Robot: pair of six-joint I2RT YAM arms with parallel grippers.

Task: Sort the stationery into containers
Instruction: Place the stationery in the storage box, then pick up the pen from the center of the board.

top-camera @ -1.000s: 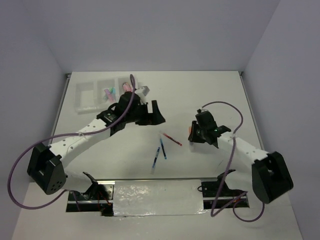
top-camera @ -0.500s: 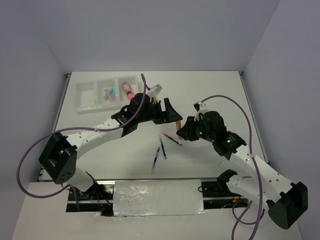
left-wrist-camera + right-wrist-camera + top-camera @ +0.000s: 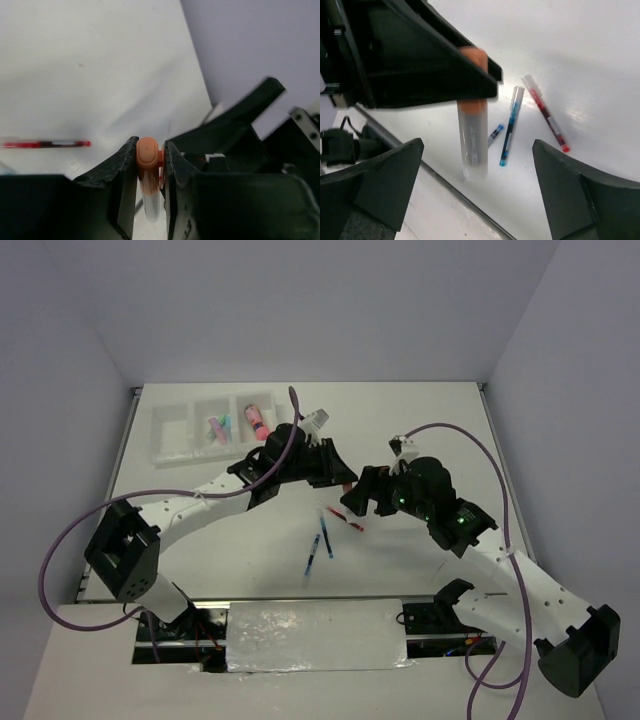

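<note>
White desk [image 3: 420, 420] under a fixed camera: the left claw [image 3: 150, 150] pinches the orange-capped highlighter [image 3: 473, 135] by its cap, near the red pen [image 3: 546, 114]; the right claw [image 3: 477, 145] gapes wide, facing it. Bins [image 3: 170, 425] stand well beyond the red pen.
</note>
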